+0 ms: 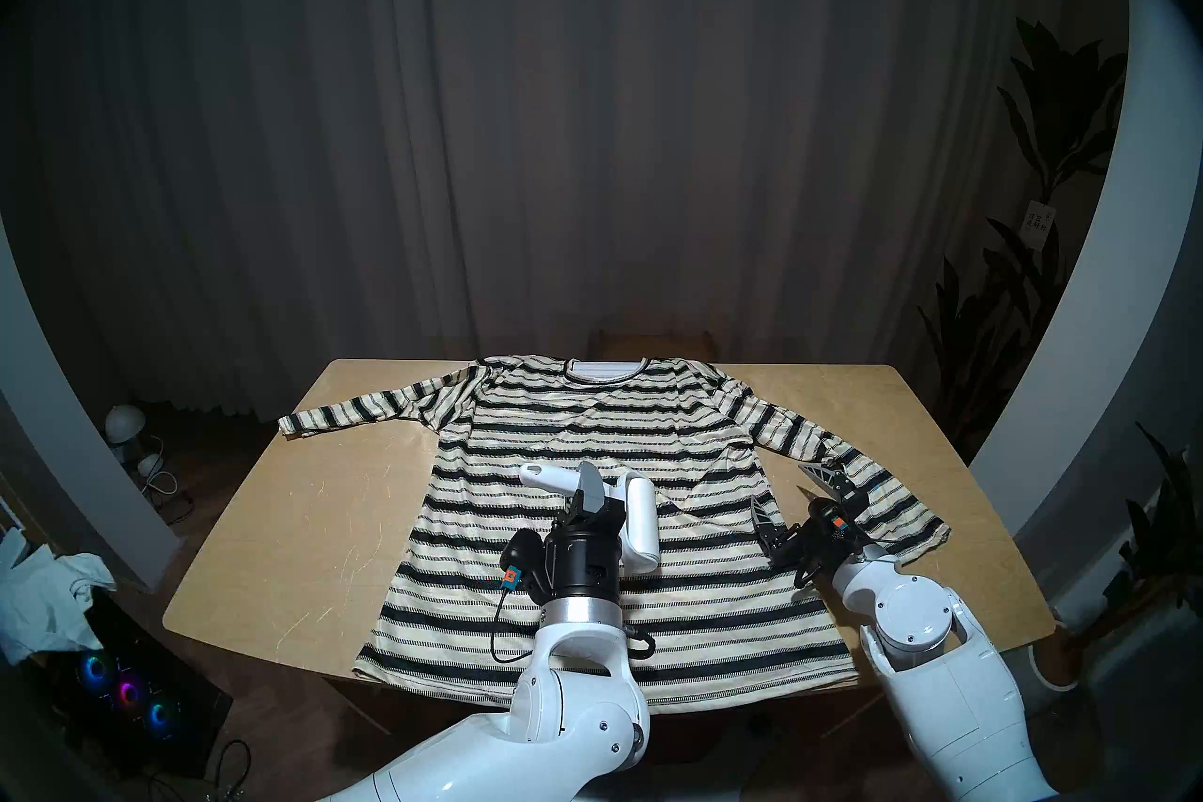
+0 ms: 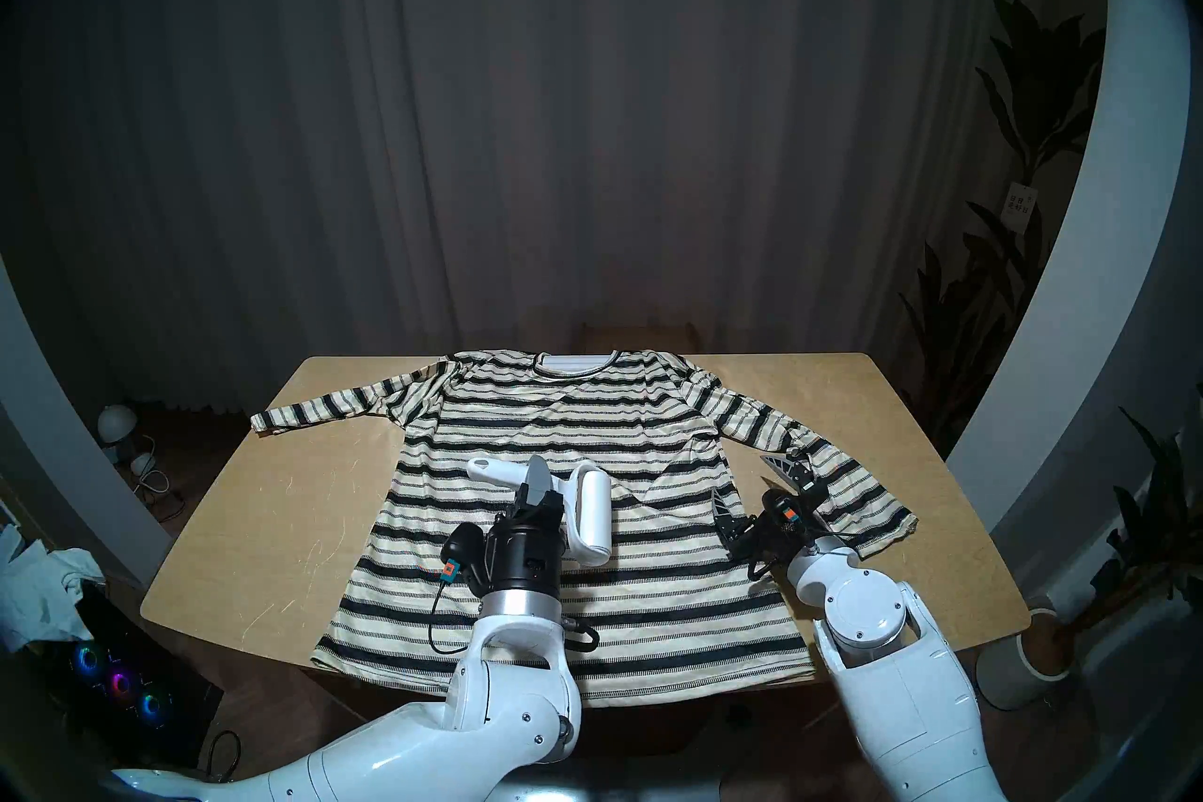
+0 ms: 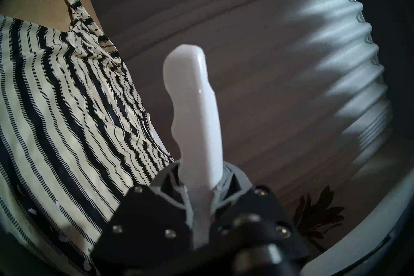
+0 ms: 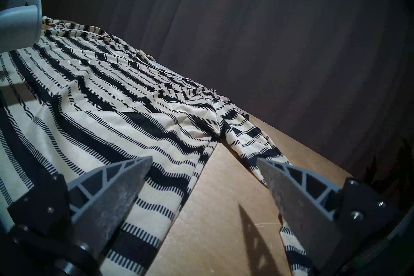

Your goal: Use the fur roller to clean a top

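Left gripper [image 1: 589, 498] is clamped on the roller [image 1: 635, 521] handle, cylinder over the top's [image 1: 586, 436] mid-chest; can't tell if it's touching the cloth. The top lies flat on the table [image 1: 312, 521], hem at the near edge. Right gripper [image 1: 791, 498] is spread wide and empty, by the top's right side seam, pinning nothing.

Risks: the fabric is loose and unanchored, so a stroke probably drags and bunches it instead of rolling. The grip is narrow on a curved handle, so downward pressure could twist the roller in the jaws. A stroke towards the robot may pull the hem off the table.
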Controlling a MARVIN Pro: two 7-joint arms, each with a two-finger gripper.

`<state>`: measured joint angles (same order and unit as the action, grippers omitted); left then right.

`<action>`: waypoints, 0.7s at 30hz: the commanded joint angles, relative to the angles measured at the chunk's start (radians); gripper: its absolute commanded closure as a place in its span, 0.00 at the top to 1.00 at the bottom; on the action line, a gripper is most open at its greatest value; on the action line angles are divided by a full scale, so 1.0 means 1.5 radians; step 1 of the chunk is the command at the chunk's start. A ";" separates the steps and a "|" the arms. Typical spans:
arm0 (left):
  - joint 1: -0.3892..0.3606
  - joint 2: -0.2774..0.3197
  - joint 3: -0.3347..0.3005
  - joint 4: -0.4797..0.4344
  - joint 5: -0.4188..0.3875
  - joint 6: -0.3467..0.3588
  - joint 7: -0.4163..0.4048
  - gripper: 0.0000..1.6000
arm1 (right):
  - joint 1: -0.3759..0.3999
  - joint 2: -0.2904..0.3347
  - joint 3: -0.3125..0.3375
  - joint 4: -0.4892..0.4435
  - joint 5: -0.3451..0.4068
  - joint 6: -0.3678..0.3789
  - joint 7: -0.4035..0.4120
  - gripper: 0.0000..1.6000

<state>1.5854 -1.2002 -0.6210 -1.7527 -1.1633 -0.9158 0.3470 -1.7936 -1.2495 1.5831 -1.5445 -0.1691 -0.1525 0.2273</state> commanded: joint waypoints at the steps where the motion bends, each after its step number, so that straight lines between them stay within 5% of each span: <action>1: -0.049 -0.005 0.024 0.003 0.009 -0.023 0.025 0.00 | -0.005 -0.008 -0.004 -0.033 -0.033 0.029 -0.032 1.00; 21: -0.081 0.000 0.066 0.023 0.059 -0.029 0.114 0.00 | -0.006 0.005 -0.015 -0.038 -0.063 0.084 -0.028 1.00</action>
<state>1.5002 -1.1994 -0.5223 -1.7090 -1.1006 -0.9545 0.5137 -1.7966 -1.2522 1.5572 -1.5982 -0.2580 -0.0491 0.1759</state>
